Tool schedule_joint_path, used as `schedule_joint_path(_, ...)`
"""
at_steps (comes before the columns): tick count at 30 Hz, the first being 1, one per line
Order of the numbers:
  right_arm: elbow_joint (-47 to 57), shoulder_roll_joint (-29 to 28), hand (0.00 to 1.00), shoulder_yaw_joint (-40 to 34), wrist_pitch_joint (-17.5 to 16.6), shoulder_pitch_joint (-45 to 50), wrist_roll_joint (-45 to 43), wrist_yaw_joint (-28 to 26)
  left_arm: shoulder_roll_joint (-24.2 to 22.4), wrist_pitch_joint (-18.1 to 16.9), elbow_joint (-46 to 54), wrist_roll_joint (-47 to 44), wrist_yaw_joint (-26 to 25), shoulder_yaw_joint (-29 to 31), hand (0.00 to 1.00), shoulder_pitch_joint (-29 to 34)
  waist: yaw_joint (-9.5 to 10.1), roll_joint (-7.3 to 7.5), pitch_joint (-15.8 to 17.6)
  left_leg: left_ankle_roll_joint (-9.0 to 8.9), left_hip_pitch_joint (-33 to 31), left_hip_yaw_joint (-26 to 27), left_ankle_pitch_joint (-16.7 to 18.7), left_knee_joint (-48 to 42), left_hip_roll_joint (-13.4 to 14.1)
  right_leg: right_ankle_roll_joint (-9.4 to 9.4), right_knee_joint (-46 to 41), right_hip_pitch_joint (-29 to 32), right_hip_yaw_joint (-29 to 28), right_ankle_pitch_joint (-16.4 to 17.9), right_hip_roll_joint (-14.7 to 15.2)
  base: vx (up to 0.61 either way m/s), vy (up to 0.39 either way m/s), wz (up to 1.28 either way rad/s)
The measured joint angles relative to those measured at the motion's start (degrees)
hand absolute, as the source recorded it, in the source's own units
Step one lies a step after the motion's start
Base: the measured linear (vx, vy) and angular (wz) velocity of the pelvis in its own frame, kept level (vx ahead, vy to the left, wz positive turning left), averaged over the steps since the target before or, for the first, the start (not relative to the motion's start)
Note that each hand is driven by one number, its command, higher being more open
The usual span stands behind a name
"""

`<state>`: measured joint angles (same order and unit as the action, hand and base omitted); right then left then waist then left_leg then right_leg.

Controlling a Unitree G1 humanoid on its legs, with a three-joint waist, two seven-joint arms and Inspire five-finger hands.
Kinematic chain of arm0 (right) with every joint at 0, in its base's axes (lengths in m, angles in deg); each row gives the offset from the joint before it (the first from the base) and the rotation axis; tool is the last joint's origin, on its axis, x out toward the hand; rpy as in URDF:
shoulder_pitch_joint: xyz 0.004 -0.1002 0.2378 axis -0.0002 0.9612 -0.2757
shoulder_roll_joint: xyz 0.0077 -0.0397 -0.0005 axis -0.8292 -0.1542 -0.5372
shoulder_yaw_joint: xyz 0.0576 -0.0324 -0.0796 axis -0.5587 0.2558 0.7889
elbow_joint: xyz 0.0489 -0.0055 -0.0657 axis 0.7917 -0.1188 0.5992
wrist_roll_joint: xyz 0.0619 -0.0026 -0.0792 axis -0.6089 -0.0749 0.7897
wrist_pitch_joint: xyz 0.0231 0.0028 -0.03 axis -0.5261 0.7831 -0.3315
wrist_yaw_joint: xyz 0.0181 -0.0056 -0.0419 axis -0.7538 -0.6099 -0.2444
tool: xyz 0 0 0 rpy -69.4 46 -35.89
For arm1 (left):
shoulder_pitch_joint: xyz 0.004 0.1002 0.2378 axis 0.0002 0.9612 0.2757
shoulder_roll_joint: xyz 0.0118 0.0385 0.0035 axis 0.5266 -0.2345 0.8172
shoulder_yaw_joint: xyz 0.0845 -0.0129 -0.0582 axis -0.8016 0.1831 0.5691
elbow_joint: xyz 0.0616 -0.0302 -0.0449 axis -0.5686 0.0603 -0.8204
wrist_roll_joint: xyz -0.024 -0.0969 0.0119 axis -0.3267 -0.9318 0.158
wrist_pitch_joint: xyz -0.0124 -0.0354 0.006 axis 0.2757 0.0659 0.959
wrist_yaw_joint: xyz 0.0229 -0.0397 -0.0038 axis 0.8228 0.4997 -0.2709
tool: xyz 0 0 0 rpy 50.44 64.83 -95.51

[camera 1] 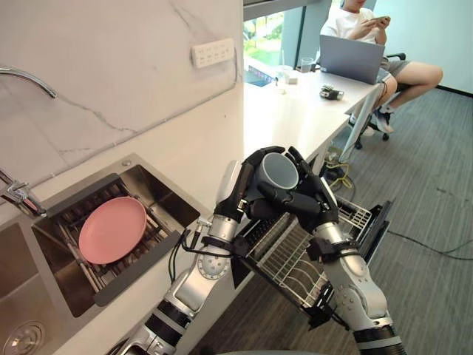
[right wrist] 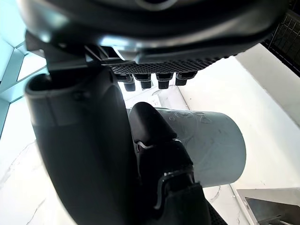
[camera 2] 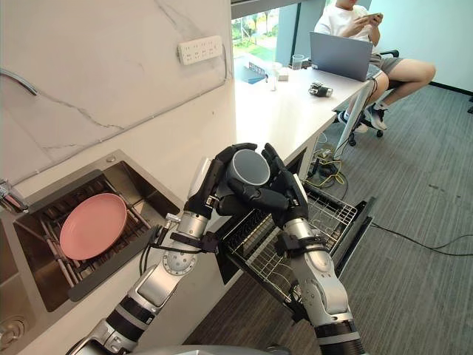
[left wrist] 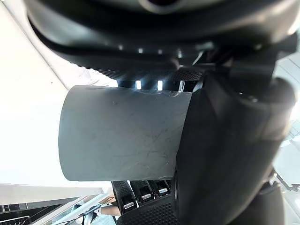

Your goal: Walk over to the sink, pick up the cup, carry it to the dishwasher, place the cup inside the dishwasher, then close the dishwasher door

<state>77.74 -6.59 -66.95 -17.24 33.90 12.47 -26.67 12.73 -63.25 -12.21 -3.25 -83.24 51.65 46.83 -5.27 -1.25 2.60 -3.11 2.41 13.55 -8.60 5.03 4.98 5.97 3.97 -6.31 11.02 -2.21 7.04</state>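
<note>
Curled round the grey cup (camera 1: 279, 171), the left hand (camera 1: 238, 194) clasps it beside the open right hand (camera 1: 316, 201) at the frame's centre, its mouth facing up. Just below it, the dishwasher's wire rack (camera 1: 295, 259) is pulled out over the open door (camera 1: 378, 222). At lower left a pink plate (camera 1: 112, 229) lies in the sink (camera 1: 159, 188). At upper right a person (camera 1: 355, 22) sits at the white desk (camera 1: 288, 118) with a laptop (camera 1: 351, 58).

Matt, finely scratched cup (camera 1: 279, 171), brushed steel sink (camera 1: 155, 194), metal wire dishwasher rack (camera 1: 294, 260), smooth veined marble wall (camera 1: 111, 66)
</note>
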Motion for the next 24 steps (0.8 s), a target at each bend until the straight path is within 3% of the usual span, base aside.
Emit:
schedule_joint_path(6, -0.1, 0.0, 1.0, 0.4, 0.0, -0.5, 0.0, 0.0, 0.0, 0.1, 0.1, 0.0, 0.8, -0.6, 0.0, 0.0, 0.05, 0.01, 0.0, -0.02, -0.1, -0.1, -0.1, 0.0, 0.0, -0.09, 0.1, 0.0, 0.3, -0.1, 0.0, 0.0, 0.0, 0.01)
schedule_joint_path(7, -0.1, 0.1, 0.0, 0.5, 0.0, -0.6, 0.0, -0.1, 0.0, 0.1, 0.1, 0.0, 0.8, -0.6, 0.0, 0.0, 0.05, 0.02, 0.0, -0.02, -0.1, -0.1, -0.1, 0.0, 0.0, -0.1, 0.1, 0.0, 0.3, -0.1, 0.0, 0.0, 0.0, 0.0)
schedule_joint_path(24, -1.8, 1.3, 0.0, 1.9, -0.6, -1.7, -0.1, 0.6, 0.0, 0.7, 0.1, -0.1, 0.5, -1.1, 0.0, 0.2, 0.61, 0.6, -0.9, -0.05, -0.2, -0.3, -0.1, 0.0, 0.0, -0.13, 0.3, -0.1, 0.4, -0.1, 0.0, 0.0, 0.0, 0.0)
